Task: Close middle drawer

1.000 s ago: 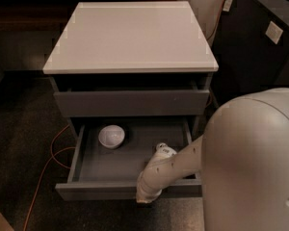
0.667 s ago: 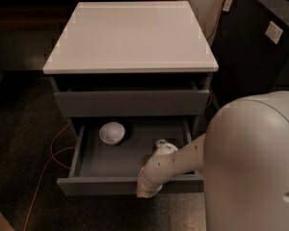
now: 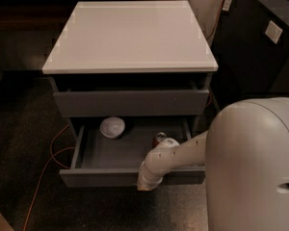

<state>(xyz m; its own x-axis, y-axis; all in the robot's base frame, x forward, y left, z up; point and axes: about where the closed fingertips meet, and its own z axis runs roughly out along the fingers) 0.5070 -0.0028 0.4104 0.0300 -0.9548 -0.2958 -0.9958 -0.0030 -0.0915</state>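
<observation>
The middle drawer [image 3: 101,177] stands pulled out of a grey cabinet, its plain front panel facing me. Its tray holds a small white bowl [image 3: 112,127] at the back left and a red soda can [image 3: 159,138], mostly hidden behind my arm. My gripper [image 3: 146,182] is at the end of my white arm, against the drawer's front panel just right of its middle.
The closed upper drawer front [image 3: 130,102] sits above, under the cabinet's white top [image 3: 130,32]. An orange cable [image 3: 47,154] runs on the dark floor at the left. A dark unit [image 3: 260,47] stands at the right. My white body [image 3: 253,167] fills the lower right.
The drawer has slid a little way into the cabinet, and my arm and gripper have moved with its front panel toward the cabinet.
</observation>
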